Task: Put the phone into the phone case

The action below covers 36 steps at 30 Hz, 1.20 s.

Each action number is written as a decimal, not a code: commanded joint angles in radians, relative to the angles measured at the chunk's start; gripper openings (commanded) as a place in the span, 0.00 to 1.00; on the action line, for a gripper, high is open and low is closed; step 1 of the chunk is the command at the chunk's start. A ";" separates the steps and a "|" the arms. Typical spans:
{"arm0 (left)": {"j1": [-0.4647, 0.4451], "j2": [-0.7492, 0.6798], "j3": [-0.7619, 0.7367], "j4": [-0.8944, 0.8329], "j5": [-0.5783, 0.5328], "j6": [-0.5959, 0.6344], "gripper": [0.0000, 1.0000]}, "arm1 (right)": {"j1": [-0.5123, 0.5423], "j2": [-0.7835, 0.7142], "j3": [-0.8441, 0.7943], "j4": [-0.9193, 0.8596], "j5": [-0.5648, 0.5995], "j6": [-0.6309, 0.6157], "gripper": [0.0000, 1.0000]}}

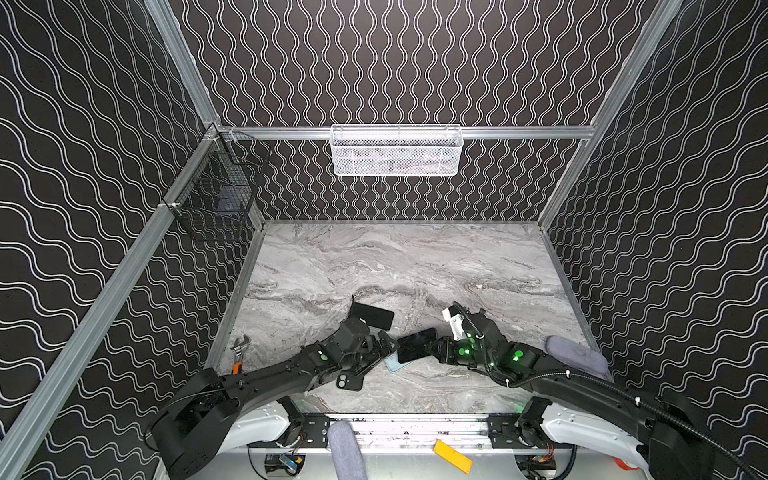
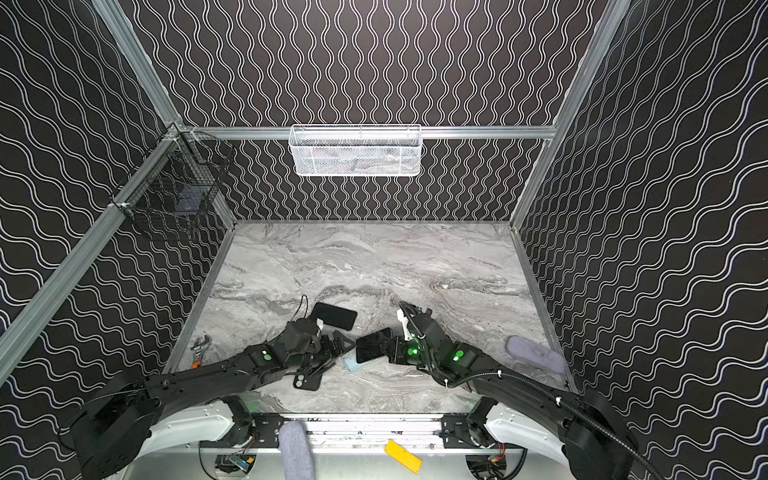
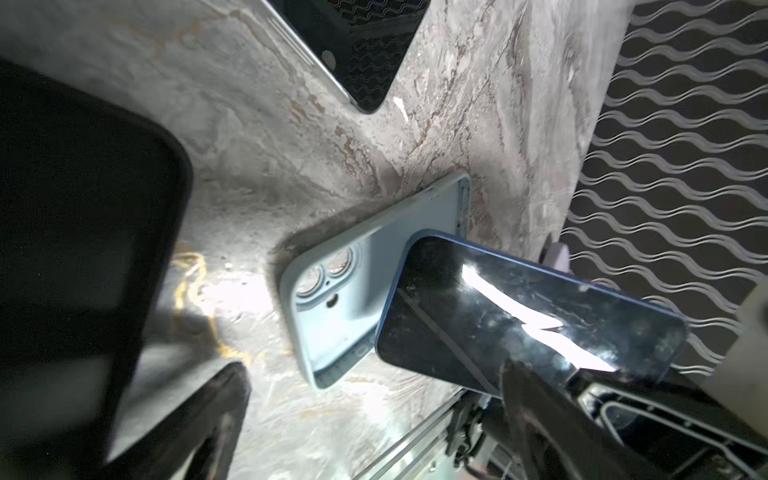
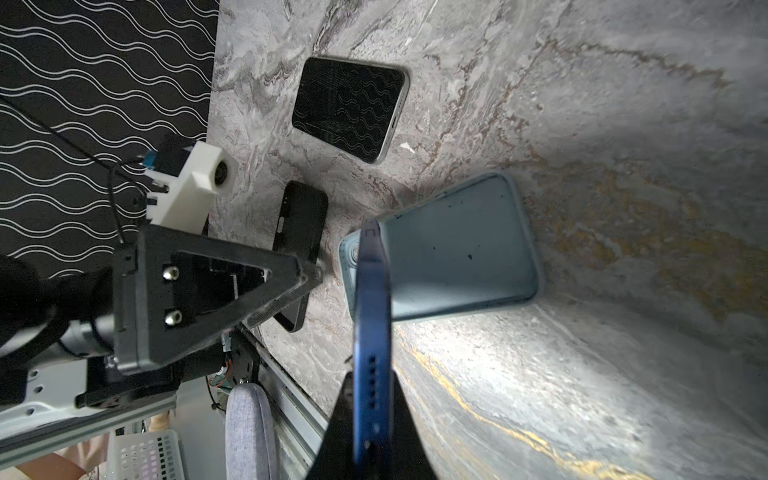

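Top views: right fingers clamped on the phone, which tilts over the case near the desk's front edge. Left fingers spread wide, holding nothing. Left wrist: the phone's end overlaps the case. Right wrist: phone seen edge-on above the case.

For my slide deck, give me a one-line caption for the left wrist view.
Right gripper holds the blue phone angled over the light-blue case on the marble table.

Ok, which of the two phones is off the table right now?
The blue-edged phone, clamped in the right gripper; the silver-edged phone lies flat on the table.
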State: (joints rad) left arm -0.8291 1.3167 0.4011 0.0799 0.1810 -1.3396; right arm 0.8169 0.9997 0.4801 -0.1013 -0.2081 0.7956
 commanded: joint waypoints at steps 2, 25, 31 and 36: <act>-0.017 0.021 0.007 0.101 -0.038 -0.053 0.98 | -0.034 -0.047 0.000 -0.067 -0.007 -0.036 0.00; -0.030 0.238 0.122 0.194 -0.070 0.032 0.99 | -0.113 -0.075 0.036 -0.126 -0.093 -0.112 0.00; -0.030 0.076 0.171 -0.028 -0.183 0.112 0.98 | -0.148 -0.100 0.041 -0.147 -0.107 -0.122 0.00; -0.030 -0.020 0.231 -0.247 -0.226 0.156 0.98 | -0.162 -0.086 0.035 -0.132 -0.122 -0.124 0.00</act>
State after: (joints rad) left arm -0.8597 1.3144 0.6113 -0.0040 0.0010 -1.2312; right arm 0.6594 0.9089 0.5125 -0.2649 -0.3080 0.6846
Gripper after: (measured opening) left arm 0.984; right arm 0.108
